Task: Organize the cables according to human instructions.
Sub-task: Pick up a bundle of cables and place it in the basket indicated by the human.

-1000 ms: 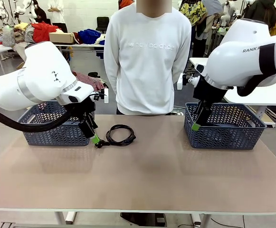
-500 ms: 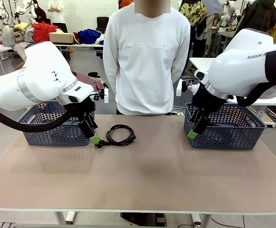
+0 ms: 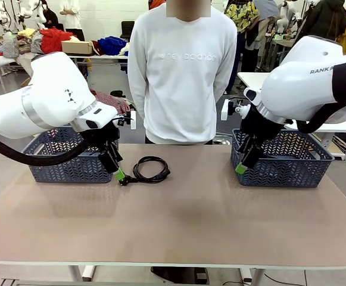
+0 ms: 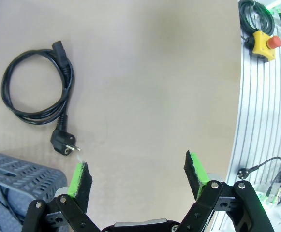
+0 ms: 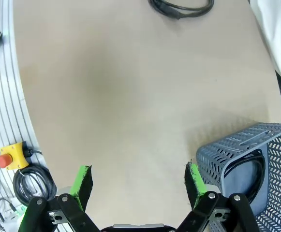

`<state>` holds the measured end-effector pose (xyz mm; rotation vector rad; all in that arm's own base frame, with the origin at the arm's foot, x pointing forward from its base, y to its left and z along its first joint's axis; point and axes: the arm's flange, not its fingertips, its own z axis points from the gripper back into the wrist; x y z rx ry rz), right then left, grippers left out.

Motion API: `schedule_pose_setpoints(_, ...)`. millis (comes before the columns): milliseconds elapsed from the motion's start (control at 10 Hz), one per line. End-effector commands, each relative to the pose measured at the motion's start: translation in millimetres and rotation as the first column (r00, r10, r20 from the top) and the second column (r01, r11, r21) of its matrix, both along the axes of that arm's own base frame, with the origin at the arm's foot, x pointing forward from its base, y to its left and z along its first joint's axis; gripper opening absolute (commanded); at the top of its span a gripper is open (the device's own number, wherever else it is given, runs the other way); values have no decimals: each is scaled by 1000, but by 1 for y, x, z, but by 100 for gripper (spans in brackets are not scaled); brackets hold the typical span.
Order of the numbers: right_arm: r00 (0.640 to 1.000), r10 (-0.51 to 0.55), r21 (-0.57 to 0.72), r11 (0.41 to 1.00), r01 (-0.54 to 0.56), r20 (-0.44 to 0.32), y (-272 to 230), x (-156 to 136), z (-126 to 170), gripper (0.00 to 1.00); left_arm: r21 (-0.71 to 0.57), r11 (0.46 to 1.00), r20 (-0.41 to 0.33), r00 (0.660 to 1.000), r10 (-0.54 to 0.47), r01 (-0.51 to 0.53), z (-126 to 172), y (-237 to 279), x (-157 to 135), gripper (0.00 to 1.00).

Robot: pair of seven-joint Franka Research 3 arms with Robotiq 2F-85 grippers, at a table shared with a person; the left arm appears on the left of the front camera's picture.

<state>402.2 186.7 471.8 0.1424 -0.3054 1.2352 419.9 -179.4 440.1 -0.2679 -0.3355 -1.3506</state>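
One cable (image 3: 150, 169) lies as a round black coil on the table in front of the person, its plug (image 4: 63, 143) pointing at my left gripper. My left gripper (image 3: 119, 174) hangs open just left of that plug, next to the left basket (image 3: 71, 170); in the left wrist view the open gripper (image 4: 136, 169) holds nothing. My right gripper (image 3: 240, 168) is open and empty at the left front corner of the right basket (image 3: 286, 173). In the right wrist view the open gripper (image 5: 138, 176) is over bare table, and a cable (image 5: 259, 170) shows inside the basket (image 5: 237, 145). The coiled cable (image 5: 181, 7) lies far off.
The person (image 3: 183, 71) stands at the far edge with hands behind the back. A yellow stop button box (image 4: 263, 41) and loose wires sit on the rails at my side of the table. Bare tabletop (image 3: 184, 214) stretches between the coiled cable and the right basket.
My right gripper has shifted left and a little down, from the basket's rim to its left front corner. The left arm and the cable have stayed still.
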Motion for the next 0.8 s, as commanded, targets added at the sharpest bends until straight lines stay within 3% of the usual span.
schedule_pose_setpoints(0,1000,-2,1,1000,2,1,1,0,2,100,2,1000,2,1000,5,-5,0,1,0,100)
schedule_pose_setpoints(700,1000,-2,1,1000,2,1,1,0,2,100,2,1000,2,1000,5,-5,0,1,0,100)
